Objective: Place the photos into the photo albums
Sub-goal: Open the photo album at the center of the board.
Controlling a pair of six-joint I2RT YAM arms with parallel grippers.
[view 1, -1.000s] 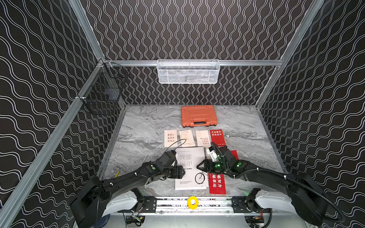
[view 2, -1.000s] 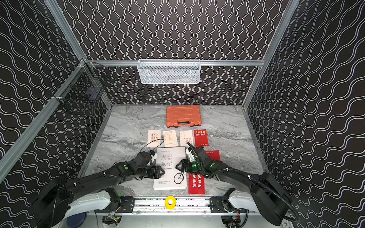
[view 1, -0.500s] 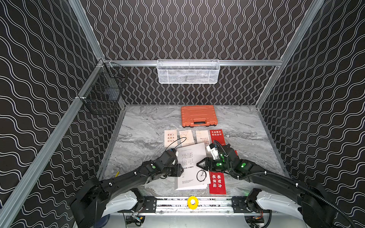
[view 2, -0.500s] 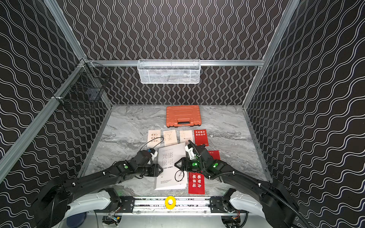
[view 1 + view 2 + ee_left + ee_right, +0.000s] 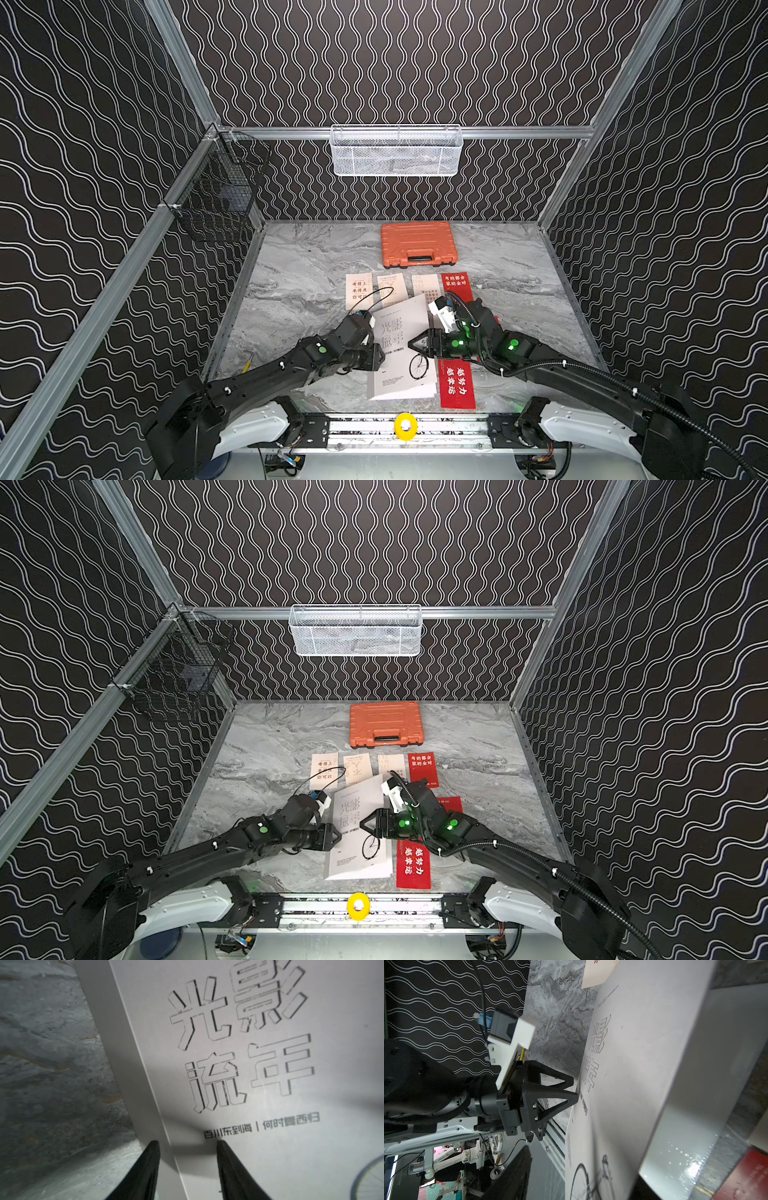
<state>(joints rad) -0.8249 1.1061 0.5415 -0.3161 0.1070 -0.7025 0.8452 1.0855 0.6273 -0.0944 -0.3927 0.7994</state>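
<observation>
The white photo album (image 5: pixel 401 328) (image 5: pixel 359 812) lies near the table's front, its bicycle cover (image 5: pixel 633 1064) raised along the right edge above a glossy page (image 5: pixel 695 1105). My right gripper (image 5: pixel 410 345) (image 5: pixel 583 1163) is open and turned on its side, with that cover edge between its jaws. My left gripper (image 5: pixel 381 359) (image 5: pixel 187 1142) is open, its fingertips (image 5: pixel 576 1095) at the album's spine edge. Three cream photos (image 5: pixel 359 291) and a red one (image 5: pixel 456 284) lie in a row behind the album. Another red photo (image 5: pixel 457 384) lies to the album's right, and a third (image 5: pixel 451 803) shows partly under the right arm.
An orange tool case (image 5: pixel 419 245) stands at the back of the marble table. A white mesh basket (image 5: pixel 397 151) hangs on the back rail and a black wire basket (image 5: pixel 216 195) on the left wall. A thin yellow item (image 5: pixel 247 365) lies by the left wall.
The album's cover has risen along its right edge and now sits skewed. Both grippers have narrowed, the left one more, and stay at the album's two sides.
</observation>
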